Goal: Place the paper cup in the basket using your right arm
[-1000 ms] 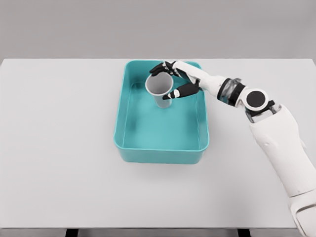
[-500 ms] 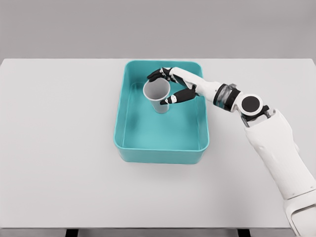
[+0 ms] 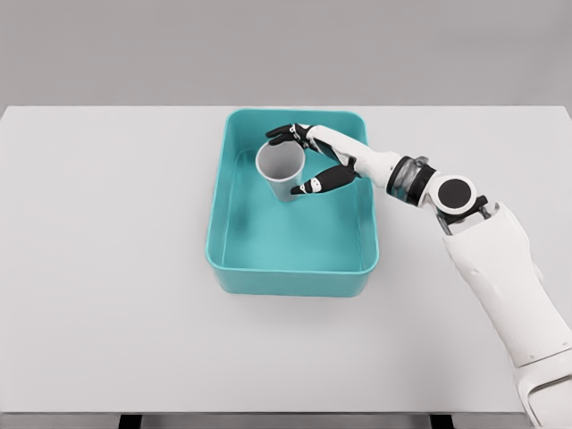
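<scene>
The right hand was curled around the paper cup, holding it upright and mouth-up over the far part of the teal basket on the desk, apparently so a release would drop it inside.

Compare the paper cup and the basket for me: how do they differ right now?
The paper cup is grey and round; the basket is teal and rectangular. The cup is much smaller and sits within the basket's outline. The right hand grips the cup; the basket rests untouched on the table. Both are open-topped.
</scene>
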`<state>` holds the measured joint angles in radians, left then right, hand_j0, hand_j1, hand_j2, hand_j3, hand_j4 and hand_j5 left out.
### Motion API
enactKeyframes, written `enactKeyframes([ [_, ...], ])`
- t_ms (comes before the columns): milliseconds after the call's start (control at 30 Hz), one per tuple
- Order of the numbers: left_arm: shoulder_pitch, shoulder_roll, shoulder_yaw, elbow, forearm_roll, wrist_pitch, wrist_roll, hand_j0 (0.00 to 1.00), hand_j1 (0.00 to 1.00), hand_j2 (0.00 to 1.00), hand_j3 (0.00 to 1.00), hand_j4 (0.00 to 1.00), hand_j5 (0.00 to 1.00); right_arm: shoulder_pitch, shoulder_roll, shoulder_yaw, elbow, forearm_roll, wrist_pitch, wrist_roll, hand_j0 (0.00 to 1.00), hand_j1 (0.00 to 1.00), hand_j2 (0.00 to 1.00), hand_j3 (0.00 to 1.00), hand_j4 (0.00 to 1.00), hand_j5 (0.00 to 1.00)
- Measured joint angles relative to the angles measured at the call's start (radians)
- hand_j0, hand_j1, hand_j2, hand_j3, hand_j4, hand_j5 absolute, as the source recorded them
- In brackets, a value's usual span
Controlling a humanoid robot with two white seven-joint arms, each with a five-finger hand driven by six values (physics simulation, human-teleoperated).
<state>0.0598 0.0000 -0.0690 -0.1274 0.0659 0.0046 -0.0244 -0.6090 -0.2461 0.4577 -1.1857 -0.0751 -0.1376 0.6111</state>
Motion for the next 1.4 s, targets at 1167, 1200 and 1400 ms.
enactKeyframes([
  [1167, -0.002, 0.000, 0.000, 0.000, 0.000, 0.000, 0.000, 1.00, 1.00, 1.00, 1.00, 1.00, 1.00, 0.008, -0.056, -0.032, -0.026, -0.011, 0.002, 0.000, 0.98, 0.98, 0.98, 0.98, 0.98, 0.98],
  [1200, -0.002, 0.000, 0.000, 0.000, 0.000, 0.000, 0.000, 1.00, 1.00, 1.00, 1.00, 1.00, 1.00, 0.009, -0.066, -0.037, -0.037, -0.012, 0.004, 0.000, 0.98, 0.98, 0.98, 0.98, 0.98, 0.98],
  [1400, 0.000, 0.000, 0.000, 0.000, 0.000, 0.000, 0.000, 1.00, 1.00, 1.00, 1.00, 1.00, 1.00, 0.078, -0.129, -0.115, -0.178, -0.032, 0.026, 0.000, 0.99, 0.99, 0.99, 0.99, 0.99, 0.99],
])
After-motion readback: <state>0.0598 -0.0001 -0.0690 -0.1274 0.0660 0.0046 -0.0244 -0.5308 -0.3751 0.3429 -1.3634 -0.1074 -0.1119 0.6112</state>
